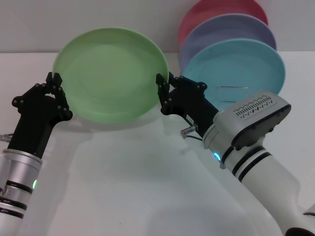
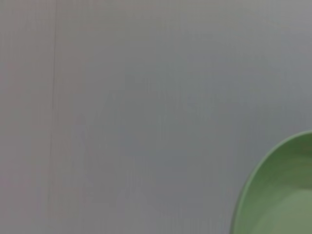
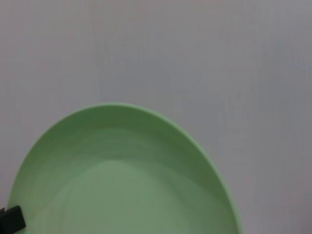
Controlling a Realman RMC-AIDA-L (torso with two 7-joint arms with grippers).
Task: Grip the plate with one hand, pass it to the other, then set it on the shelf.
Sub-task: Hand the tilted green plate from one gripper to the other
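Round light-green plate (image 1: 112, 73) with a low raised rim, held up off the white surface (image 1: 133, 177) and tipped so its hollow side faces the head camera. Caught between two hands, one on each side.

Left hand (image 1: 55, 86), black with many joints on a slim black and silver arm, pinched on the plate's rim at its own fingertips. Fingers (image 1: 61, 93) closed on that edge.

Right hand (image 1: 162, 93), black on a fat white and grey arm, clamped on the rim on the far side of the plate from the left hand. Fingers (image 1: 161, 83) shut tight on the edge there too.

Behind the right hand and a bit to its outer side, three more round plates standing on edge, one behind the other: sky-blue plate (image 1: 236, 69) nearest, lavender plate (image 1: 226, 29) next, dark pink plate (image 1: 221, 10) at the back. Thin silver wire rack (image 1: 231, 93) in front of the blue plate, just past the right wrist.

Left wrist view: only a curved bit of the green plate (image 2: 278, 195) against a plain grey wall (image 2: 146, 97).

Right wrist view: the plate (image 3: 122, 180) big and close, with a small black fingertip (image 3: 10, 220) touching its edge.
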